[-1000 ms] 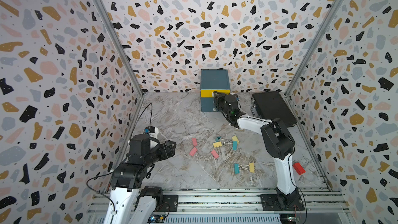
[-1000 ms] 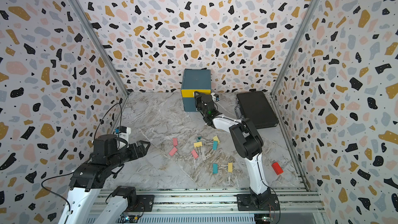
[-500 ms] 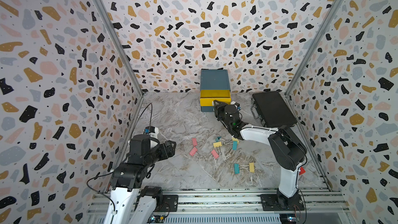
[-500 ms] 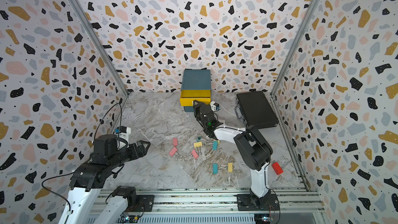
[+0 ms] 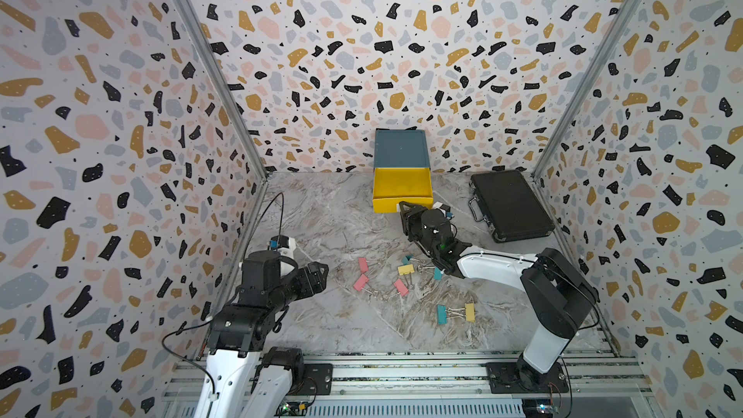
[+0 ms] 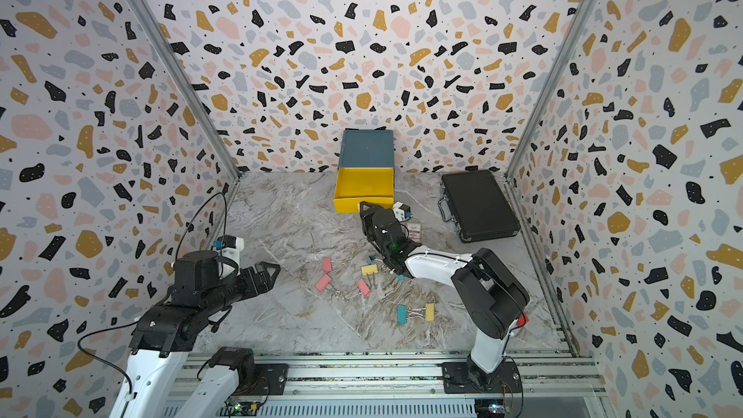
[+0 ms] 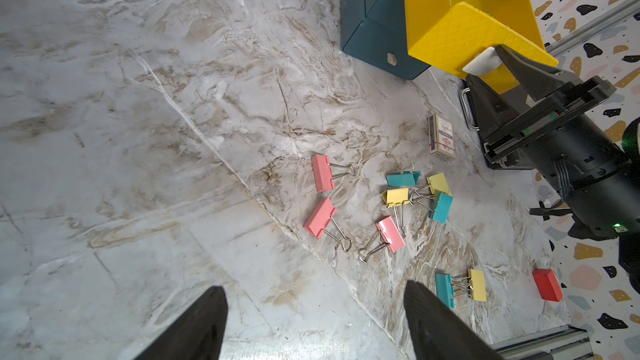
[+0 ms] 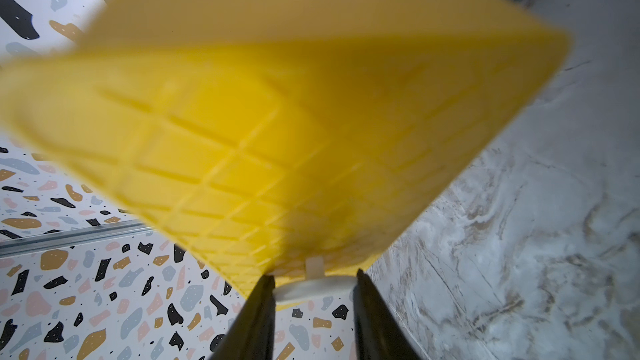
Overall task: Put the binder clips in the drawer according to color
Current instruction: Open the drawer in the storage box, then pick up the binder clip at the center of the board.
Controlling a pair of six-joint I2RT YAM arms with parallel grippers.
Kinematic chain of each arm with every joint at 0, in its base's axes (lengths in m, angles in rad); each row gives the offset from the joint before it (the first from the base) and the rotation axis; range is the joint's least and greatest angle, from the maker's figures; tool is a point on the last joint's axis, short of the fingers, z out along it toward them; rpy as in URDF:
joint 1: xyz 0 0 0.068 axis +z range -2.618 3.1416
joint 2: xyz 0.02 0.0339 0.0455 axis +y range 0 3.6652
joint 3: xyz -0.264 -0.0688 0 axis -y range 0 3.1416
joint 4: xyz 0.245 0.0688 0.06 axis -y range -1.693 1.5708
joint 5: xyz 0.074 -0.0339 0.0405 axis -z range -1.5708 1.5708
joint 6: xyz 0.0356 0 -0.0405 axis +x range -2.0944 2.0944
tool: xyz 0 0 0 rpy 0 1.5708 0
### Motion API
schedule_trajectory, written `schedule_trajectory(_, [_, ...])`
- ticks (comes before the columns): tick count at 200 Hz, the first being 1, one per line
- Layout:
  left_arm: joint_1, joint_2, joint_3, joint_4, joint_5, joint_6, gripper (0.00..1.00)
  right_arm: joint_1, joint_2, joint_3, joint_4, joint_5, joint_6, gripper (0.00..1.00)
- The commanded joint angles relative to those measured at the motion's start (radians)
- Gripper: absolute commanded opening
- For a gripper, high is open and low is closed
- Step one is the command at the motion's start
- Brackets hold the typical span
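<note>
We hold the yellow drawer (image 5: 402,184) open.
Our right gripper (image 8: 314,276) pinches its white tab (image 8: 313,289) at twelve o'clock; our left gripper (image 7: 314,287) gapes wide at eight; binder clips (image 7: 396,199) lie between.

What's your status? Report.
Left gripper open, clear of clips. Right gripper jaws clamped on yellow drawer tab, drawer open. Nine binder clips on table. Right arm over some.

Your rt wrist view gives you the yellow drawer (image 8: 277,116) blurred & running off frame, its white pull (image 8: 313,289) half hidden between the right end effector (image 8: 314,275) fingers. In both top views the right arm (image 5: 494,267) covers some binder clips (image 5: 437,273), prob. one yellow. Left end effector (image 7: 313,285) fingers are cropped in the left wrist view.
</note>
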Motion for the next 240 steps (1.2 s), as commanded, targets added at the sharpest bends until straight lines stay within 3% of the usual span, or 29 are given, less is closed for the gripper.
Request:
schedule_trajectory(1, [0.005,0.004,-0.009,0.033,0.003,0.011,0.85,0.002,-0.016,-0.003,-0.040,0.014,0.007,0.49])
schedule_trajectory(30, [0.006,0.014,-0.012,0.035,0.008,0.011,0.85,0.002,-0.040,0.003,-0.106,-0.006,-0.018,0.66])
schedule_trajectory(71, [0.006,0.035,-0.011,0.033,0.011,0.009,0.85,-0.002,-0.156,-0.020,-0.296,-0.061,-0.121,0.71])
schedule_trajectory(94, [0.000,0.075,-0.006,0.019,-0.004,0.006,0.83,-0.007,-0.276,-0.009,-0.511,-0.088,-0.301,0.71])
schedule_trajectory(123, [-0.088,0.160,0.007,-0.024,-0.095,-0.038,0.80,-0.023,-0.410,0.058,-0.847,-0.109,-0.684,0.76])
schedule_trajectory(143, [-0.237,0.225,-0.001,-0.059,-0.216,-0.161,0.80,-0.044,-0.472,0.094,-1.030,-0.148,-0.912,0.77])
schedule_trajectory(184, [-0.545,0.343,-0.036,0.003,-0.429,-0.594,0.82,-0.064,-0.497,0.202,-1.391,-0.165,-1.233,0.77])
schedule_trajectory(214, [-0.577,0.479,-0.020,0.083,-0.436,-0.744,0.84,-0.064,-0.546,0.156,-1.397,-0.334,-1.374,0.75])
schedule_trajectory(240, [-0.593,0.628,0.021,0.093,-0.440,-0.831,0.85,-0.064,-0.660,0.076,-1.337,-0.448,-1.409,0.75])
